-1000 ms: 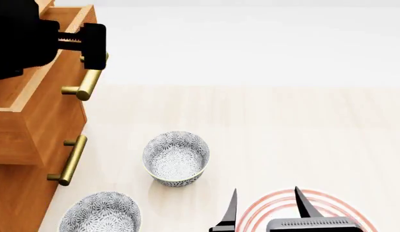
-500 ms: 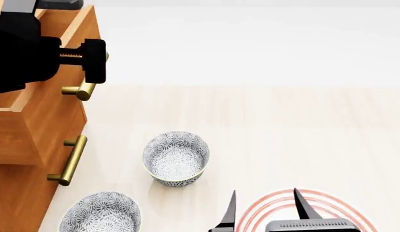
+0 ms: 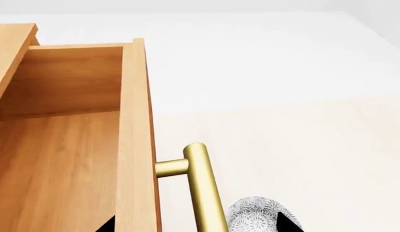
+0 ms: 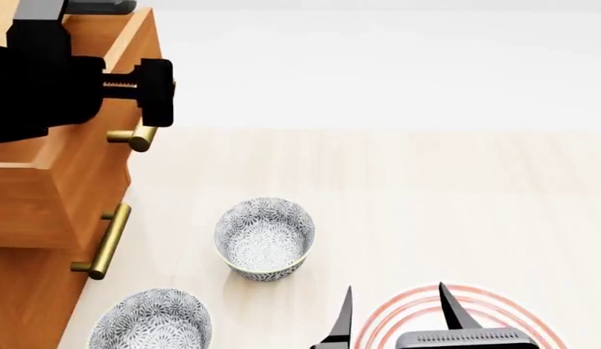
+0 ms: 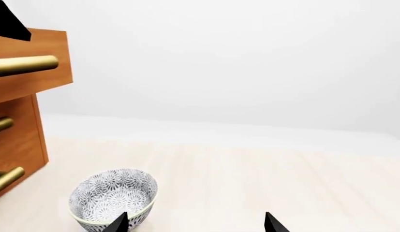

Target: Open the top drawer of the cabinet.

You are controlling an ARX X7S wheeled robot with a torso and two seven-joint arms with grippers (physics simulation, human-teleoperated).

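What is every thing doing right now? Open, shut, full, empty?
top drawer: pulled open, empty where visible
middle drawer: shut
left gripper: open, straddling the drawer front and brass handle
right gripper: open, holding nothing
nearer bowl: upright, empty
farther bowl: upright, empty

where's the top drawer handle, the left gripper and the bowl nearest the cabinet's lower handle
top drawer handle (image 3: 203,188): left wrist view, middle of the brass bar.
left gripper (image 4: 157,92): head view, black jaw block over the handle.
bowl nearest the lower handle (image 4: 152,320): head view, patterned inside of the bowl.
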